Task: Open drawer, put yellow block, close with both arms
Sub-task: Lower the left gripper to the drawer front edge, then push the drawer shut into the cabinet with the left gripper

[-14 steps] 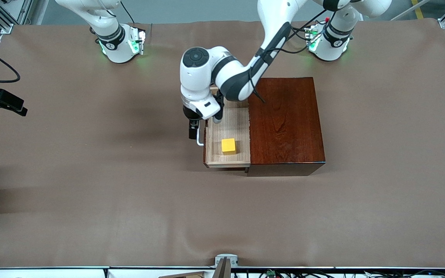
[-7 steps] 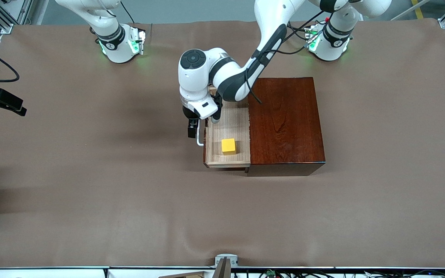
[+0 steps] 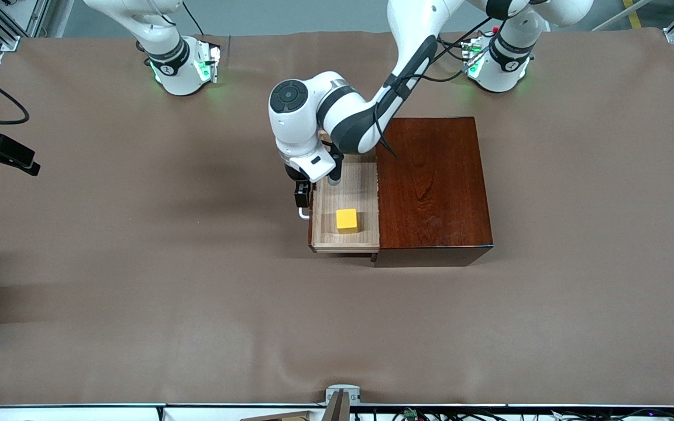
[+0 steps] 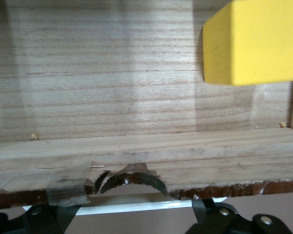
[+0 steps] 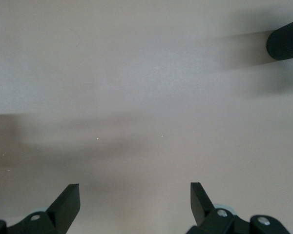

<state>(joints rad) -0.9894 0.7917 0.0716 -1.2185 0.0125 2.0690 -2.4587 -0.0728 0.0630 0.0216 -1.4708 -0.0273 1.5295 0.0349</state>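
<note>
The drawer (image 3: 346,187) stands pulled out of the dark wooden box (image 3: 433,181) toward the right arm's end of the table. The yellow block (image 3: 346,219) lies on the drawer's light-wood floor (image 4: 112,73) and shows large in the left wrist view (image 4: 256,41). My left gripper (image 3: 302,196) is low against the drawer's front, open, its fingers spread either side with the white handle (image 4: 136,205) running across the gap between them (image 4: 129,212). My right gripper (image 5: 135,195) hangs open over bare table with nothing between its fingers; it is at the left edge of the front view.
A brown cloth (image 3: 167,280) covers the table. My right gripper juts in at the right arm's end. A black cylinder (image 5: 285,46) shows at the edge of the right wrist view.
My left gripper has shifted toward the drawer's front and the box, still open. Drawer and yellow block have hardly moved. The right arm waits.
</note>
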